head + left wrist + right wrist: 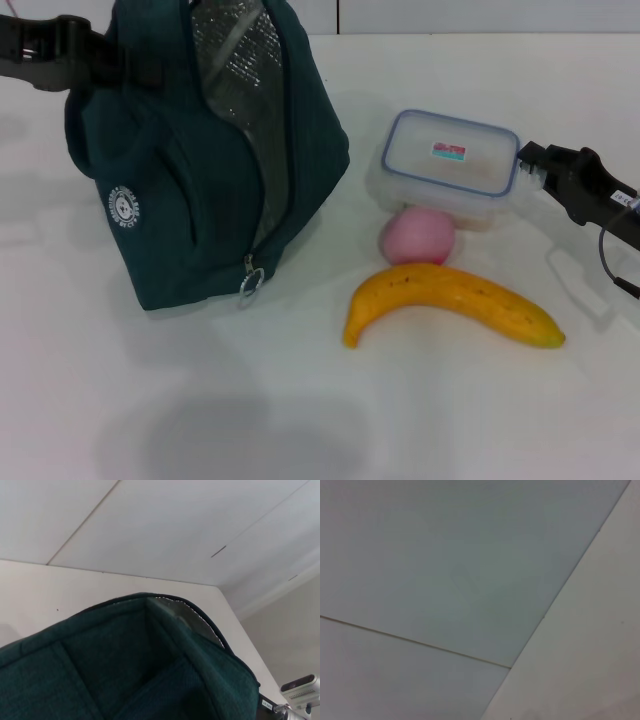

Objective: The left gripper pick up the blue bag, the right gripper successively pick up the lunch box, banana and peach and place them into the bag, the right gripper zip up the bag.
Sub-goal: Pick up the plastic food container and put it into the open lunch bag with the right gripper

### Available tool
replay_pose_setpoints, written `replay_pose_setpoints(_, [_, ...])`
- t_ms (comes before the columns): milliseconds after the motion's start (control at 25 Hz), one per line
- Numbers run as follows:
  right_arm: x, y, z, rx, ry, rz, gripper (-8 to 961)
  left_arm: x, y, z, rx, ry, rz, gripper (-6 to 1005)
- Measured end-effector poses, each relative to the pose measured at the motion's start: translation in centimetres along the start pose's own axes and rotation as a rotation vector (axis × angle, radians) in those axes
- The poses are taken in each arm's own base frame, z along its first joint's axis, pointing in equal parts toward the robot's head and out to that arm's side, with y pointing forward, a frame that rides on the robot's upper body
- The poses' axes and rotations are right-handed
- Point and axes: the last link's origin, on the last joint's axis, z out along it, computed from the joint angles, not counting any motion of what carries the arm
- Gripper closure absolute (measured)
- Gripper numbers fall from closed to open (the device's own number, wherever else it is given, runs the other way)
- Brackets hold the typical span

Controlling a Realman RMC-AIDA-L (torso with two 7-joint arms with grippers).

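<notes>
Blue bag [200, 170] upright, top cut off; left tool [75, 50] and right tool [535, 160] grips unclear.

White table [300, 420], pale panelled wall [165, 525]

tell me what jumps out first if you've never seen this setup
The blue bag dominates the table's left, standing unzipped with silvery lining showing, the left gripper at its top. To its right lie the banana, the peach and the lunch box, with the right gripper at the box's edge.
</notes>
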Motion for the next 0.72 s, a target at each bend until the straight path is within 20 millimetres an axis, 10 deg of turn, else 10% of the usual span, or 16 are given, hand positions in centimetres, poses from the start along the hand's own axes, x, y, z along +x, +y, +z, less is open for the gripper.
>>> replay_pose_setpoints(720, [-0.29,0.23,-0.33,-0.023,-0.013,-0.015,840,0.00,0.11,0.06,-0.006,-0.001,0.003,954])
